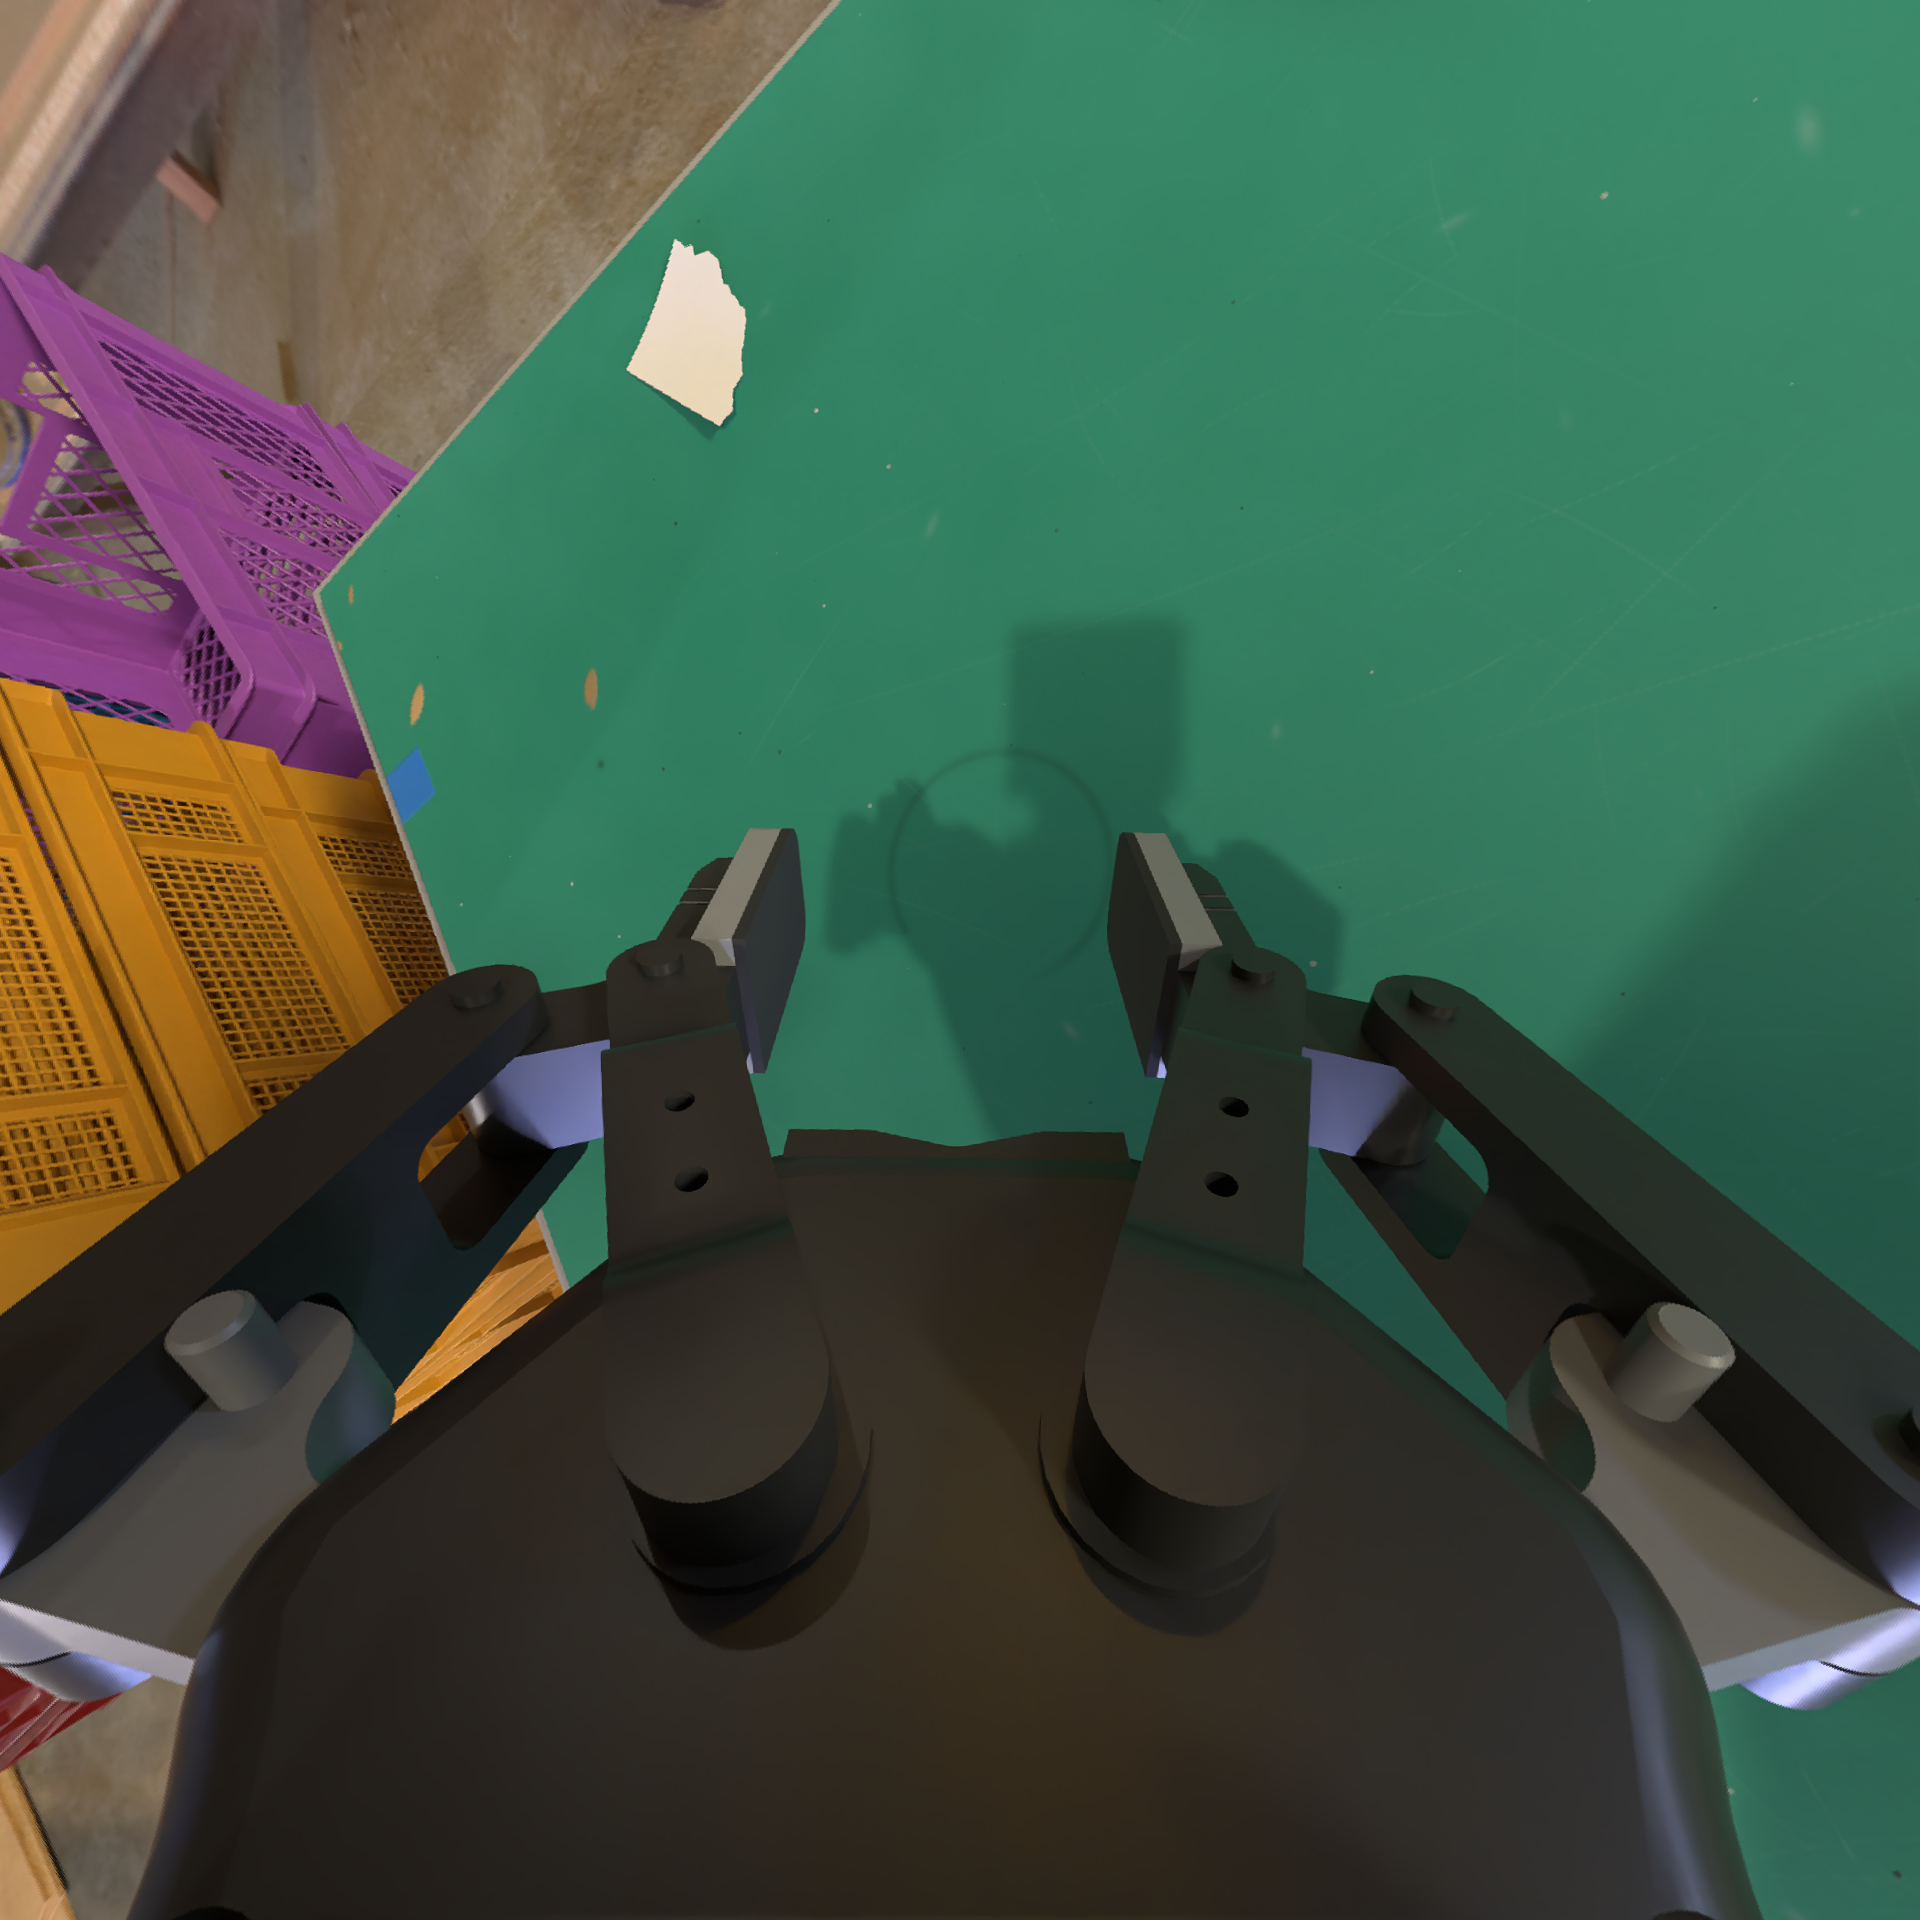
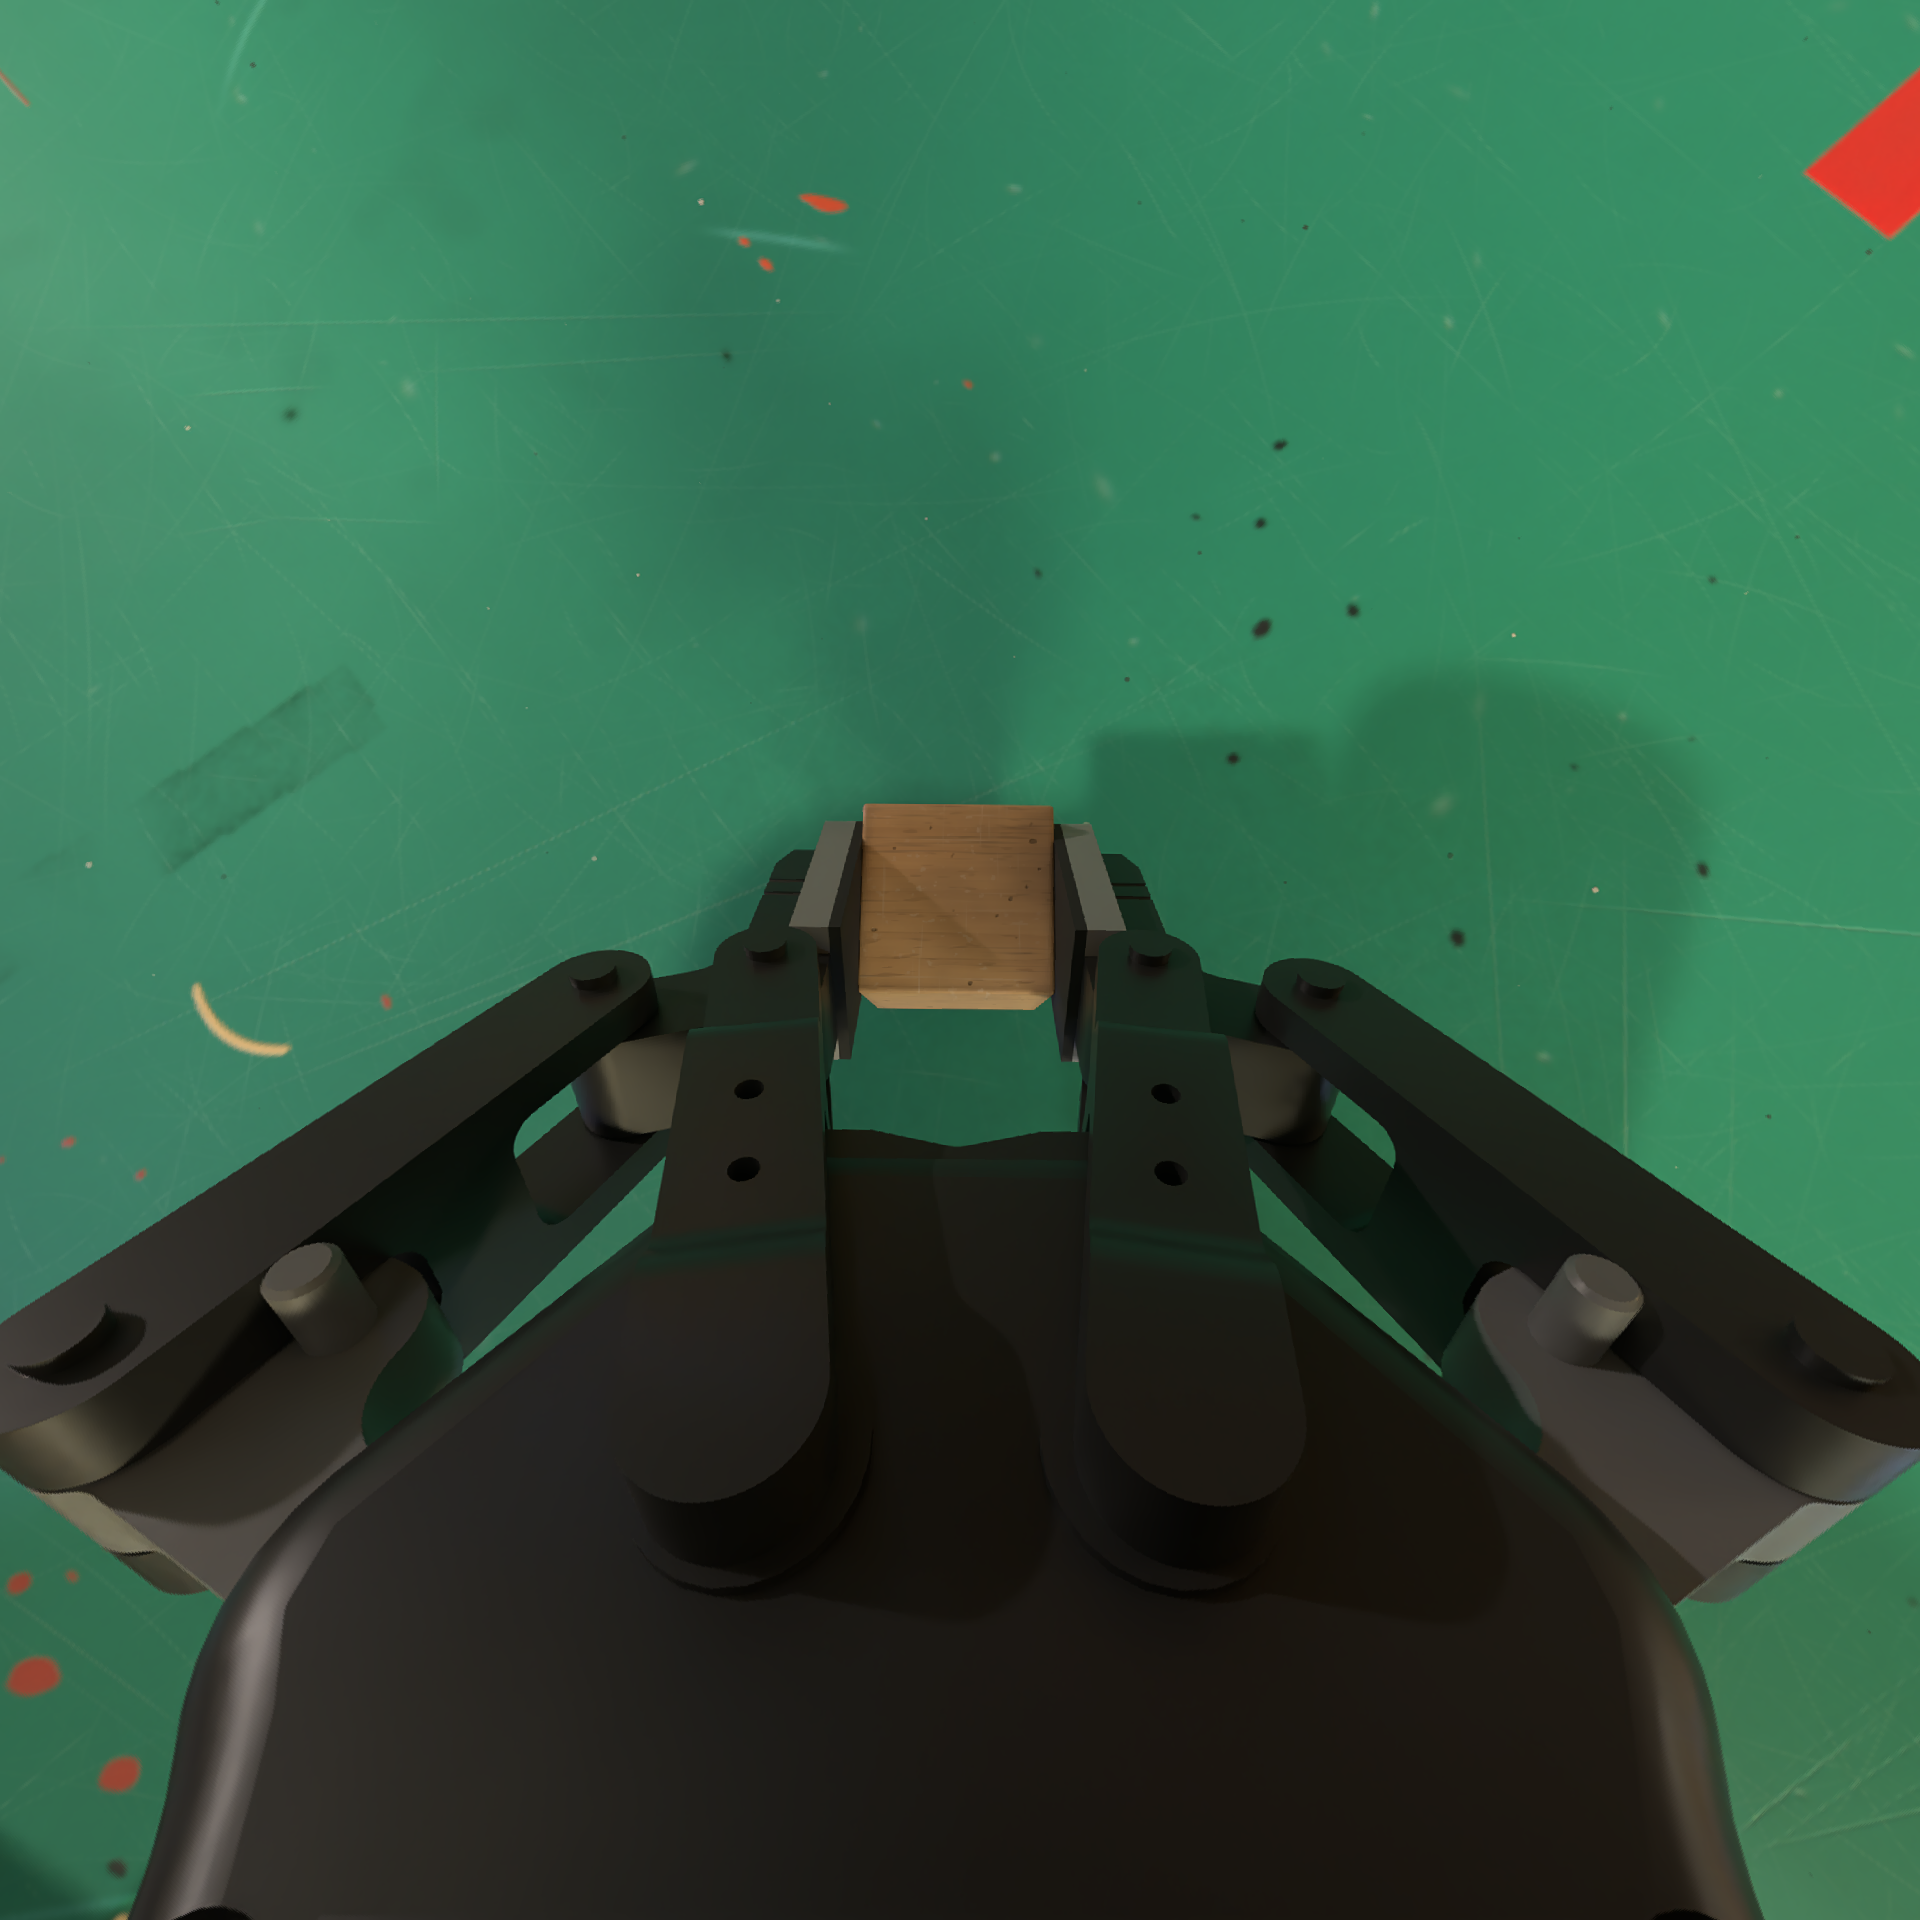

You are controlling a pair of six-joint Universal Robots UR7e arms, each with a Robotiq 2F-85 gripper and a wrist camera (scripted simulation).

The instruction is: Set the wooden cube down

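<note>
Currently the right gripper (image 2: 956,914) is clamping the wooden cube (image 2: 956,904) above the green table (image 2: 520,468), likely needing lowering before release; the left gripper (image 1: 956,925) is hanging spread apart, holding nothing.

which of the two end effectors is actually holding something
The right end effector: its fingers are shut on the wooden cube above the green table. The left end effector is open, with nothing between its fingers.

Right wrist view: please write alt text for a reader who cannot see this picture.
The right gripper holds a wooden cube clamped between its two fingertips, above a scratched green table. The table carries dark specks, small red spots and a red patch at the upper right edge.
</note>
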